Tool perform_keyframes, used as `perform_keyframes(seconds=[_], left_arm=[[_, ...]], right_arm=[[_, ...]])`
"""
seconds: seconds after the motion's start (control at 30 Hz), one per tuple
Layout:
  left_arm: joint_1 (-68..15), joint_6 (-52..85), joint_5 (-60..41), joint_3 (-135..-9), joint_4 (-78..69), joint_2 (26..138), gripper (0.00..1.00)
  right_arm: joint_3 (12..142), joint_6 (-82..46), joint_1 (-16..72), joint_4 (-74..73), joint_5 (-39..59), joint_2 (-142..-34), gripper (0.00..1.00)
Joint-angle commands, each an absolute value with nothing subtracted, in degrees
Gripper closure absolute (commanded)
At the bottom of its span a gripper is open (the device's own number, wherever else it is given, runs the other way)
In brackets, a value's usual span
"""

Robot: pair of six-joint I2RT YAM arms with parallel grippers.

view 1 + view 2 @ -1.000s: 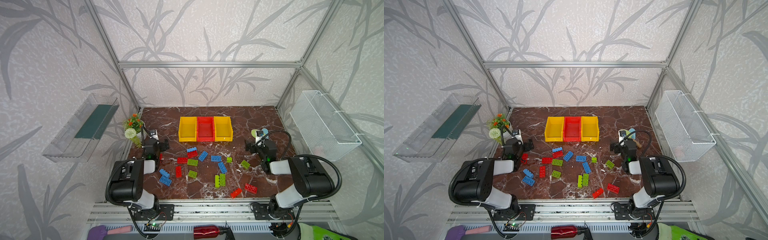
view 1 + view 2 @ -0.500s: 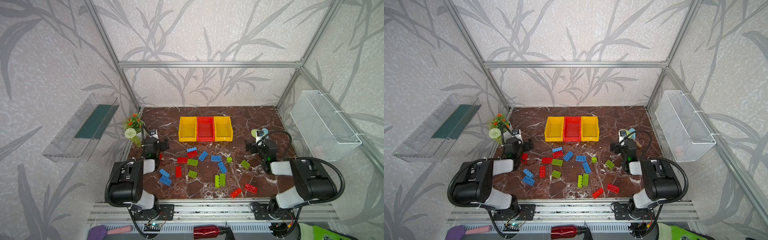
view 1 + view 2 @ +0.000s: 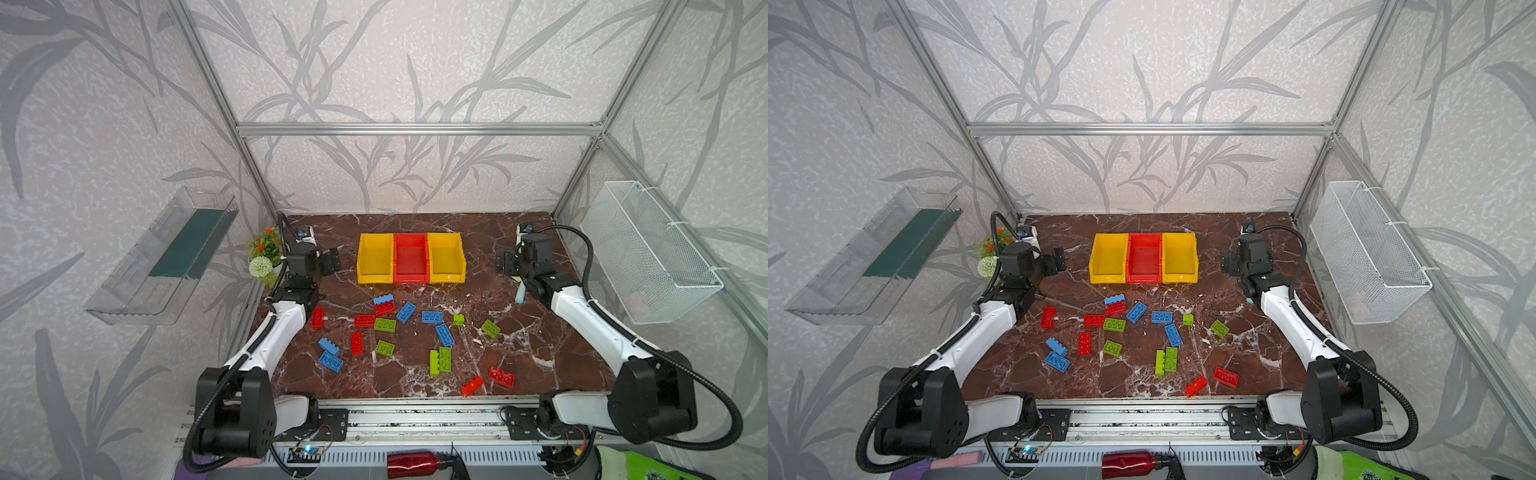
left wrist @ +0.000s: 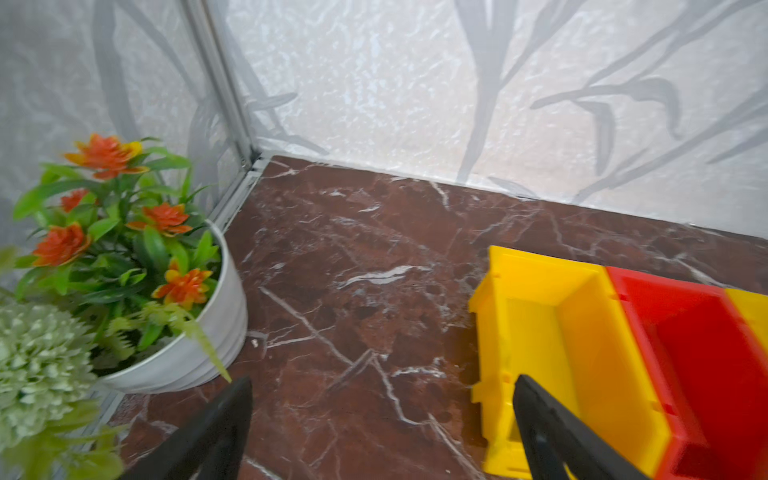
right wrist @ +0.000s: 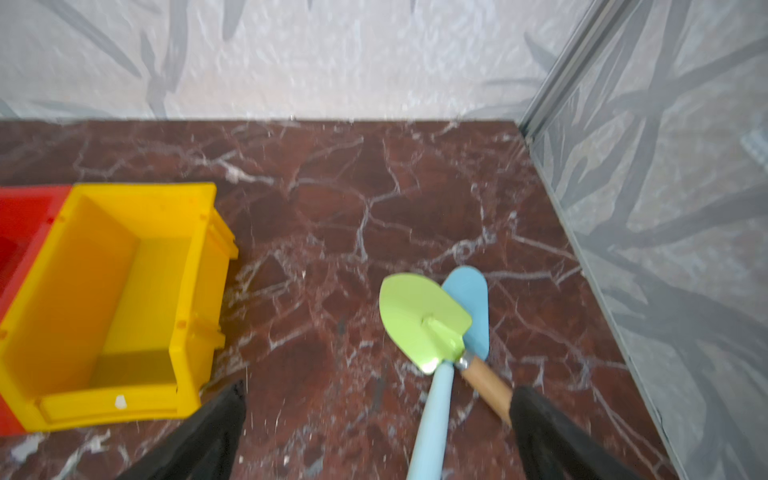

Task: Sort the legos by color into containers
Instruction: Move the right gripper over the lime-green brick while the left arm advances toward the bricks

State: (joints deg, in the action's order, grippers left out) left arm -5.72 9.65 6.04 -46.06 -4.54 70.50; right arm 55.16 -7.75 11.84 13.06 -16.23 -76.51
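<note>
Several red, blue and lime green legos lie scattered across the middle of the marble table, among them a red one (image 3: 317, 318), a blue one (image 3: 432, 317) and a green one (image 3: 491, 328). In a row at the back stand the containers: a yellow bin (image 3: 375, 257), a red bin (image 3: 410, 257) and a second yellow bin (image 3: 445, 257), all of them empty. My left gripper (image 3: 330, 262) (image 4: 384, 380) hangs open just left of the bins, holding nothing. Just right of the bins, my right gripper (image 3: 505, 262) (image 5: 380, 388) is open and empty too, above two small trowels.
A potted plant (image 3: 266, 253) stands in the back left corner beside my left wrist. A green trowel (image 5: 424, 320) and a blue trowel (image 5: 469, 307) lie under my right gripper. A wire basket (image 3: 648, 249) and a clear tray (image 3: 166, 257) hang on the side walls.
Both grippers have risen higher above the table and now flank the bins. Both stay open. No brick has moved.
</note>
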Motion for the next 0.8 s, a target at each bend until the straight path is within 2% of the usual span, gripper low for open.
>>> perform_keyframes(seconds=[0.0, 0.23, 0.47, 0.63, 0.77], left_arm=[[-13.2, 12.1, 8.7, -46.7, 5.4, 66.4, 0.03], [-28.4, 19.7, 7.4, -41.9, 7.4, 59.5, 0.02], [-41.0, 20.0, 8.3, -39.9, 8.5, 56.3, 0.02], [-46.2, 19.7, 11.3, -40.0, 9.0, 56.1, 0.02], [-47.7, 20.1, 13.4, -39.9, 9.0, 55.4, 0.02]], right_arm=[[57.4, -14.2, 14.1, 30.3, -17.1, -75.4, 0.04], [49.9, -17.6, 21.0, 37.4, -8.9, -68.3, 0.2], [39.0, -18.5, 21.9, 34.4, 0.8, -59.8, 0.21], [37.8, -18.1, 22.1, 33.5, 2.8, -61.0, 0.21], [38.7, -17.1, 22.1, 32.1, 3.6, -65.5, 0.17]])
